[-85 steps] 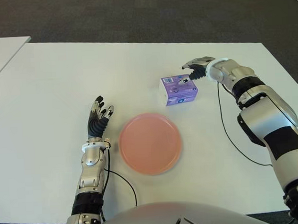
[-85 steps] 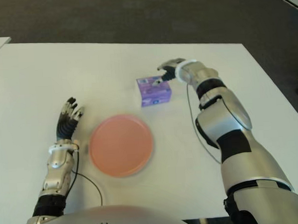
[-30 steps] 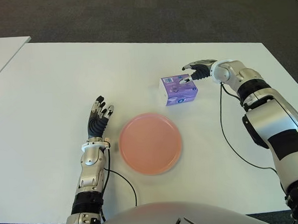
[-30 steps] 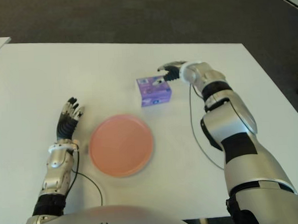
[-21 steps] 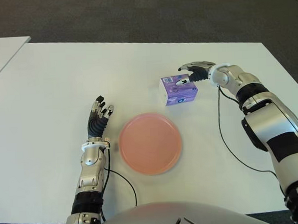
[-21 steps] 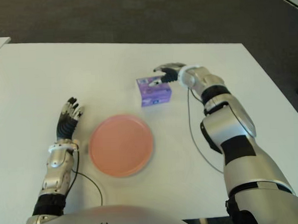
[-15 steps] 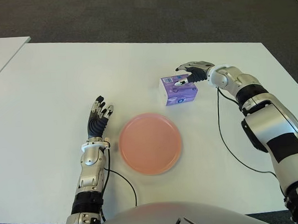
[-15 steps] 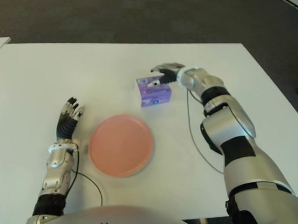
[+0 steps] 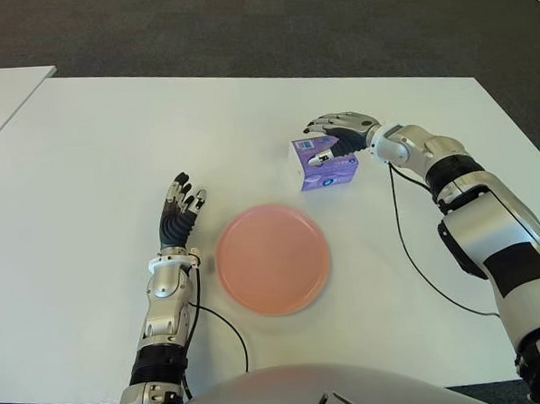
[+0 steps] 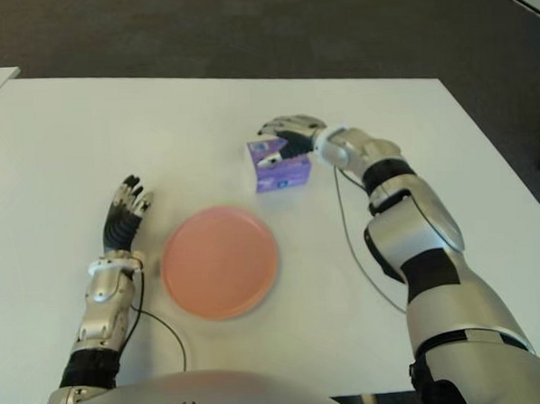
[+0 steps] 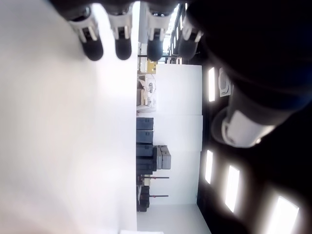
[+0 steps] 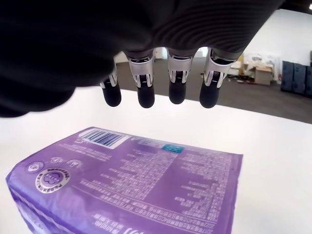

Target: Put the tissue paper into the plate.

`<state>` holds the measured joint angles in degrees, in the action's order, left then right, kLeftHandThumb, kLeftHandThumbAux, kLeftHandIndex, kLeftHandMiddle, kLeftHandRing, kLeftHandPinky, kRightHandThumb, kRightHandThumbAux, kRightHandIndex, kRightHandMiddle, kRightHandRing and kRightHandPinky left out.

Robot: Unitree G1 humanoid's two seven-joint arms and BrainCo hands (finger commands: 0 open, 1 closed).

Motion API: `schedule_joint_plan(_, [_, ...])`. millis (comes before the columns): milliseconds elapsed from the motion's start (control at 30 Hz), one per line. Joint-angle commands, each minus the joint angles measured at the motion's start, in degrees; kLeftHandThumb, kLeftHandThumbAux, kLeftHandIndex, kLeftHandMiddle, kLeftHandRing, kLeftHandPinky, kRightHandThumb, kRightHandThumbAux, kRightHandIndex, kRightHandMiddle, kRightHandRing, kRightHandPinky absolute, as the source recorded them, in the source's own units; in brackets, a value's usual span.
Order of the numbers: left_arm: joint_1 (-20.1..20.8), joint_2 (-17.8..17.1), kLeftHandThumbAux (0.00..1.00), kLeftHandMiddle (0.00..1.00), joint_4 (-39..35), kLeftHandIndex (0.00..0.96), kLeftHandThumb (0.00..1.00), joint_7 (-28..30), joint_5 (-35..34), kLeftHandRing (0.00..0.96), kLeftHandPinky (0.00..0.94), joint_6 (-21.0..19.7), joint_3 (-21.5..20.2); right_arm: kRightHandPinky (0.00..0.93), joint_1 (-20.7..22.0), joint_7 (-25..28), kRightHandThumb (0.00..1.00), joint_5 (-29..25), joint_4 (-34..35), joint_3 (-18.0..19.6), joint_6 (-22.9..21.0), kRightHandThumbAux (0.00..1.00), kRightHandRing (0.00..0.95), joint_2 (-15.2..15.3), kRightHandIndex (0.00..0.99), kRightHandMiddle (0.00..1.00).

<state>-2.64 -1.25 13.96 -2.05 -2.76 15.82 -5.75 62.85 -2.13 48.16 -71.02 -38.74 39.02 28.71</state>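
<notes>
Right hand [image 9: 339,130] hovers over purple tissue pack [image 9: 323,163], fingers [image 12: 176,90] spread, nothing held. Pink plate [image 9: 273,258] nearby on white worktop [image 9: 86,157]; left hand [image 9: 178,211] open beside plate.

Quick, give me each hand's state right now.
Left hand: open, holding nothing, left of the plate.
Right hand: open over the tissue pack, not gripping it.
</notes>
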Motion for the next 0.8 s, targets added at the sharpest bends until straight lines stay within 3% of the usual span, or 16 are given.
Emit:
schedule_joint_plan(33, [-0.2,0.2,0.593,0.0,1.1,0.0,0.0,0.2,0.4,0.0,0.0,-0.8,0.3,0.0,-1.9,-0.4,0.459,2.9,0.6,-2.8,0.9,0.141,0.0,0.2,0.0,0.0])
schedule_joint_plan(333, [-0.5,0.3,0.591,0.0,0.8,0.0,0.0,0.0,0.6,0.0,0.0,-0.6,0.3,0.0,-3.1,0.2,0.46,4.9,1.6,-5.1,1.3,0.148,0.0,0.2,0.0,0.0])
schedule_joint_plan(800, [-0.7,0.5,0.595,0.0,0.5,0.0,0.0,-0.1,0.5,0.0,0.0,-0.8,0.1,0.0,-4.7,3.3,0.438,5.2,-0.2,-6.8,-2.0,0.158,0.0,-0.6,0.0,0.0])
